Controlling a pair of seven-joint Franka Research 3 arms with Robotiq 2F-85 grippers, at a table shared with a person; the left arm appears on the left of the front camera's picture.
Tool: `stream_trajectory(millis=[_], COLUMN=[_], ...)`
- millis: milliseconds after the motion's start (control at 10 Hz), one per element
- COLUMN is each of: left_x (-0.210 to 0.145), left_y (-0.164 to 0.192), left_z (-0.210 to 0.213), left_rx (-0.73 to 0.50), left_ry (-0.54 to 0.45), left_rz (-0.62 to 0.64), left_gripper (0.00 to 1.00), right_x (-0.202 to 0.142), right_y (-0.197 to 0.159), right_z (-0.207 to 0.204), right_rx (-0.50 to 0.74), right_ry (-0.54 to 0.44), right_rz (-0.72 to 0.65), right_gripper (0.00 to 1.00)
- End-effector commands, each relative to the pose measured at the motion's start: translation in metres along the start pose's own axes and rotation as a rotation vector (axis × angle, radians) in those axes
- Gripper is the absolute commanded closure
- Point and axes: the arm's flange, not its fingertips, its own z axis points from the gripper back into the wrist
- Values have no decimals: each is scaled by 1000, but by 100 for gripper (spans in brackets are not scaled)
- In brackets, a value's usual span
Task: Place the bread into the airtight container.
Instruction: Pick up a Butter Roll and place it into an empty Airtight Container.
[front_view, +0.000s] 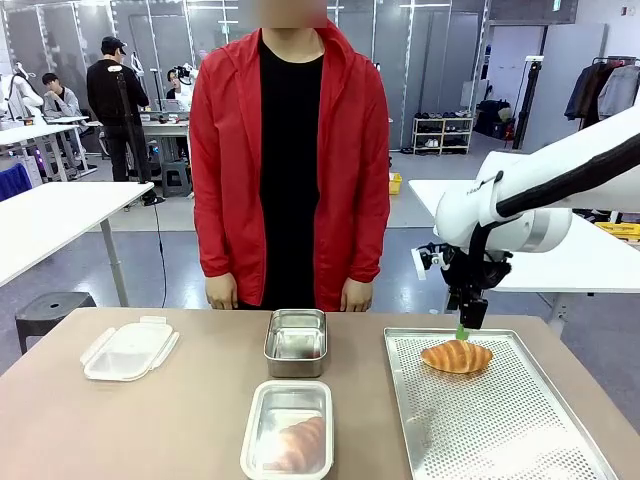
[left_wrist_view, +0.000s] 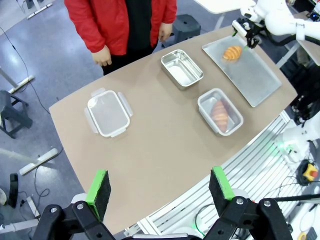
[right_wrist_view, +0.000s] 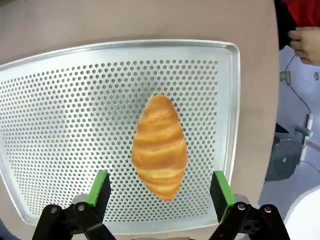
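A golden croissant, the bread (front_view: 456, 356) (right_wrist_view: 160, 145) (left_wrist_view: 232, 52), lies on the far end of a perforated metal tray (front_view: 500, 420). My right gripper (front_view: 465, 326) (right_wrist_view: 159, 184) hangs just above it, open, with a green pad on each side of the bread and touching nothing. A white-rimmed airtight container (front_view: 288, 430) (left_wrist_view: 220, 111) stands at the front middle with another croissant inside. Its clip lid (front_view: 130, 348) lies apart at the left. My left gripper (left_wrist_view: 160, 187) is open and empty, high above the table's near edge.
An empty steel container (front_view: 296, 342) (left_wrist_view: 181, 68) stands between the airtight container and a person in a red jacket (front_view: 290, 160) at the far edge, hands down. The brown tabletop (front_view: 180, 420) between lid and containers is bare.
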Motion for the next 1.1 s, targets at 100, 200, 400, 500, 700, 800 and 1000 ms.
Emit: stream_trajectory(millis=[100, 200, 400, 500, 700, 800, 1000], left_x=[2, 2, 2, 2, 2, 2, 2], left_y=[0, 0, 0, 0, 0, 0, 0], left_z=[2, 2, 2, 2, 2, 2, 2], left_rx=[2, 2, 2, 2, 2, 2, 2], left_ry=[7, 7, 7, 7, 7, 7, 7], left_rz=[-16, -16, -16, -16, -16, -16, -16], left_gripper=[0, 0, 0, 0, 0, 0, 0], right_x=[-4, -6, -10, -9, -8, -8, -10], right_y=[-12, -13, -17, -18, -19, -19, -20], right_z=[-32, -41, -55, -64, -76, -79, -85], right_rx=[17, 17, 28, 44, 64, 62, 66], right_ry=[49, 78, 89, 99, 94, 95, 118], right_rz=[5, 9, 14, 18, 3, 5, 4], right_gripper=[0, 0, 0, 0, 0, 0, 5])
